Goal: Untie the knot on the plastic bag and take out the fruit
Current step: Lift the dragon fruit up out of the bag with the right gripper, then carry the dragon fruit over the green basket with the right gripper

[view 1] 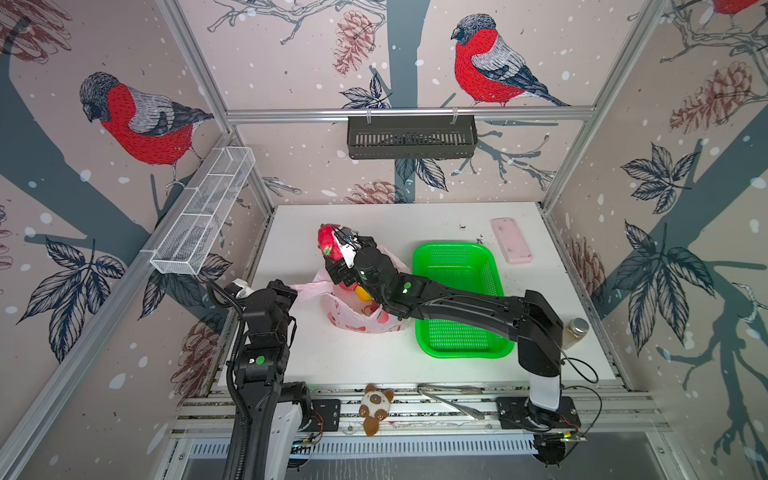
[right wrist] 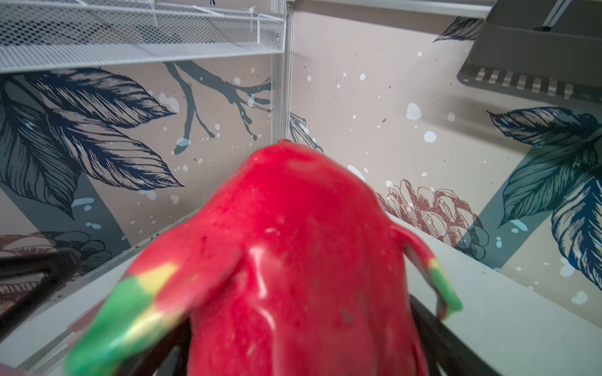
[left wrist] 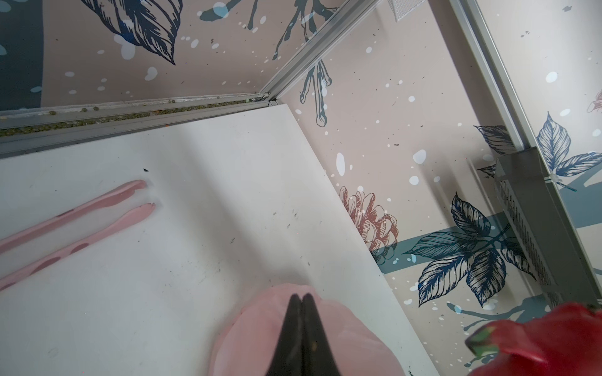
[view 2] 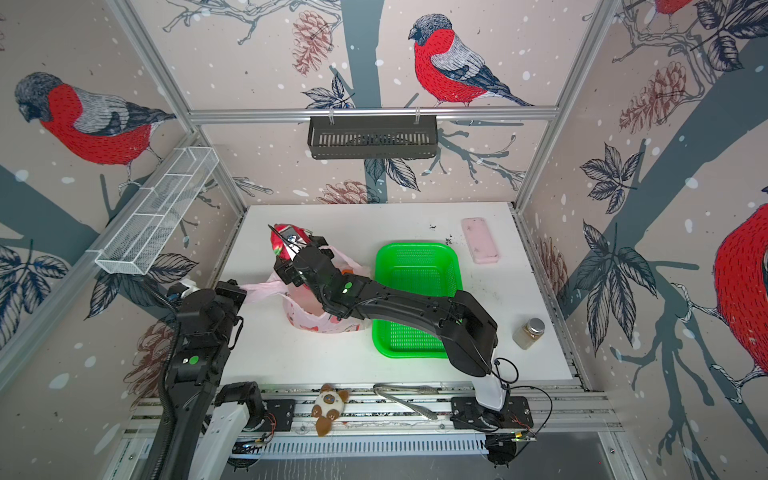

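Closest to the right wrist lens, a magenta dragon fruit with green-tipped scales sits clamped between the widely spread fingers of the right gripper, held over the white table behind the plastic bag. That bag stands open-mouthed just beside the green basket, a yellow fruit inside. The left gripper is pinched fully closed on the bag's pink handle.

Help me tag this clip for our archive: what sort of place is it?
Probably a robot test cell, not a home: an aluminium frame holds bird-print wall panels around a white table, and the left arm and right arm are mounted on a rail at its front edge.
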